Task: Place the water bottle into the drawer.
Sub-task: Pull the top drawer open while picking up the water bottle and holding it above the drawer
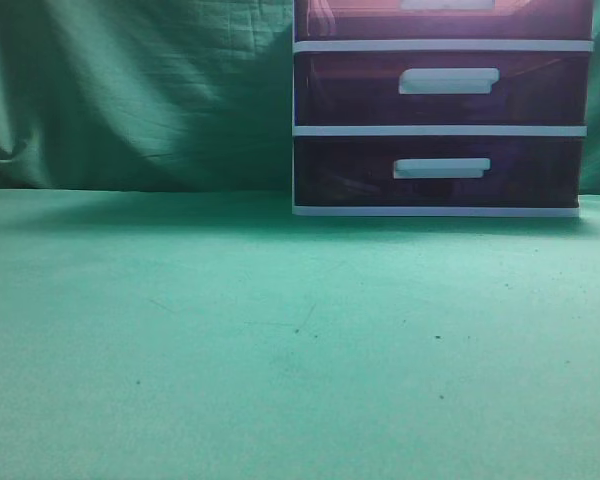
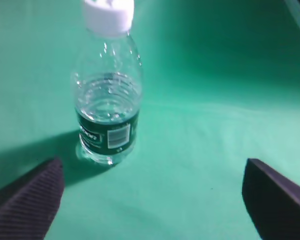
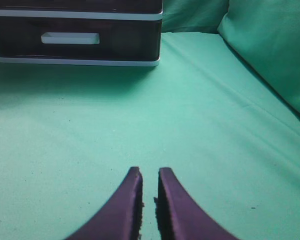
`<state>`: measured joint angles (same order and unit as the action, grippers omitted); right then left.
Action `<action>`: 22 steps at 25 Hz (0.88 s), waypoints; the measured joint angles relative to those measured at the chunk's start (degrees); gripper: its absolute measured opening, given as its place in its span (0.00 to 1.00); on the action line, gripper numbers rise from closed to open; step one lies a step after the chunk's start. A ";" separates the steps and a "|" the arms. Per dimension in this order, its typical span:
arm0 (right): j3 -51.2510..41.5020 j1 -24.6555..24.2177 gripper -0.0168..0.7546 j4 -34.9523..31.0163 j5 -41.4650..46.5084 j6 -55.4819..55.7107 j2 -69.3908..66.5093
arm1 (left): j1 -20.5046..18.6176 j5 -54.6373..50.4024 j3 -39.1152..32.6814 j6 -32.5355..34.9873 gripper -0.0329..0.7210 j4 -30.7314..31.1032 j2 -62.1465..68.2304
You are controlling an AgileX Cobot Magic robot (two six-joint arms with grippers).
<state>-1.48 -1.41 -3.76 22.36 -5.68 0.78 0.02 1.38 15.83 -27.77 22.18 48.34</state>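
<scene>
Fingers [image 2: 32,200] of the left gripper [image 2: 155,200] are being held wide apart, the water bottle [image 2: 108,95] standing upright on the green worktop [image 2: 215,150] ahead of them, untouched. Right gripper [image 3: 149,205] fingers are being kept nearly together, facing the closed drawer unit [image 3: 77,32].

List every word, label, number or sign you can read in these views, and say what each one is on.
None can be read outright.
Water bottle, dark green label: white brand lettering at the left edge, too blurred and cut off by the curve to read.
Same label: a white barcode patch, its bars and digits too small to read.
White cap: no print visible.
Drawer unit and its handles: no text in either view.
</scene>
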 joint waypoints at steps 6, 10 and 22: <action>0.00 0.00 0.08 0.00 0.00 0.00 0.00 | -1.13 3.78 3.00 -0.47 0.88 -4.21 11.49; 0.00 0.00 0.08 0.00 0.00 0.00 0.00 | -4.35 7.69 6.40 -0.47 0.88 -4.77 18.78; 0.00 0.00 0.08 0.00 0.00 0.00 0.00 | -7.16 17.59 14.21 -0.47 0.81 -5.11 36.01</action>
<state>-1.48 -1.41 -3.76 22.36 -5.68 0.78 -7.14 18.97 30.05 -28.24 17.06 84.36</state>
